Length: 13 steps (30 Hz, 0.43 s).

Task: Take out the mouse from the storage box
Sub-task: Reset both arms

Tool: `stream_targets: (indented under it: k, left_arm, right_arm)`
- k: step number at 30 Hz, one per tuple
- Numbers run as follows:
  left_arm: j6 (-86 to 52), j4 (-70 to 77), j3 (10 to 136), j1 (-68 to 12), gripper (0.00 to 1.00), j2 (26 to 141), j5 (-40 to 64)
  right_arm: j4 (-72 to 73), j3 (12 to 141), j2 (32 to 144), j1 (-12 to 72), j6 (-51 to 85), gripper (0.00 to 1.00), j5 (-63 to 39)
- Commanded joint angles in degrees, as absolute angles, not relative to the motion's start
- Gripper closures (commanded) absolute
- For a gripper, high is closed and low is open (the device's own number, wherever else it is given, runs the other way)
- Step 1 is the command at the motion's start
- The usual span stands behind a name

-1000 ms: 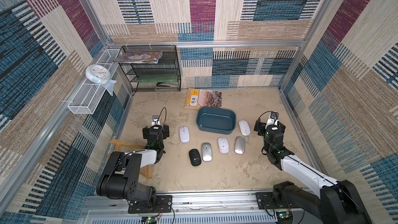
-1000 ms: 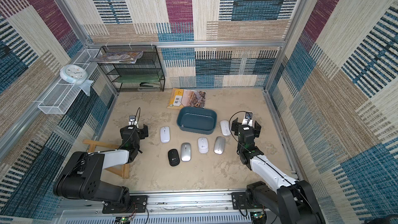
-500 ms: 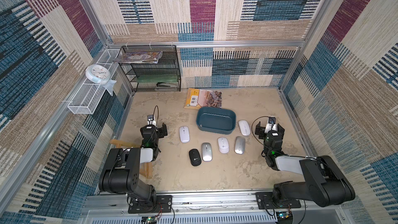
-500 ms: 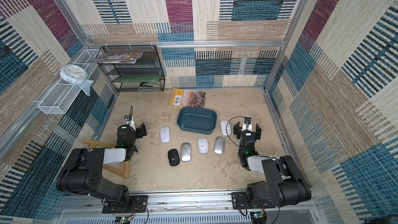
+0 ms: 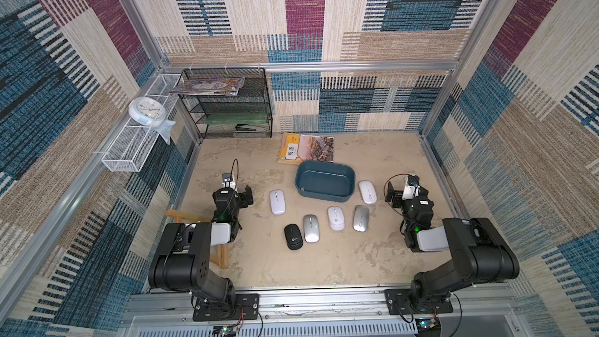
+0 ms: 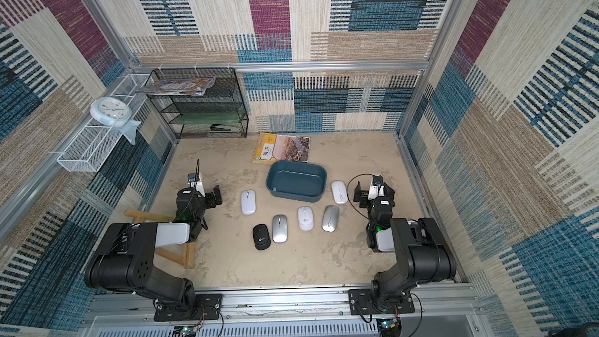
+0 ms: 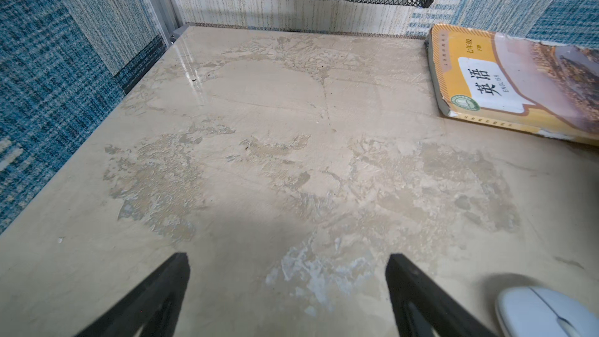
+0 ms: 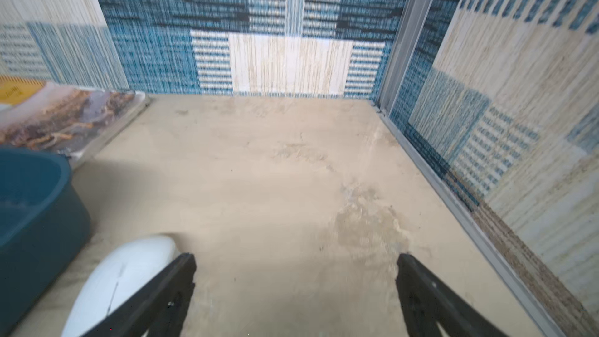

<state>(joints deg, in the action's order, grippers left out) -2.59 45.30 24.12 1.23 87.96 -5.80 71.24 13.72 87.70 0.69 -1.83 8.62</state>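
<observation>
Storage box [image 5: 324, 194]: set apart from both grippers. Left gripper [image 7: 287, 256], right gripper [image 8: 295, 256]: fingers [image 7: 162, 286] are spread wide, nothing gripped; white mouse [image 8: 129, 273] is seen just beside right gripper's fingers.

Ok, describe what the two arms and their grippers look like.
The left arm and right arm are bulky black joint housings with one white link each, a small green light and a looping black cable near the wrist. The left gripper and right gripper have broad black fingers tapering to blunt tips.
</observation>
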Motion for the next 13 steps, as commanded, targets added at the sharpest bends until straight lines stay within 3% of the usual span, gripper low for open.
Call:
stream_targets:
  k: [1, 13]
  left_arm:
    - [-2.7, 45.4, 24.4, 1.3, 0.01, 87.8, -5.7]
    - [-3.0, 44.5, 25.1, 2.3, 0.01, 88.3, -3.5]
  right_arm:
    - [71.0, 14.1, 87.6, 0.5, -0.6, 0.01, 6.4]
    - [71.2, 14.0, 87.5, 0.5, -0.5, 0.01, 6.4]
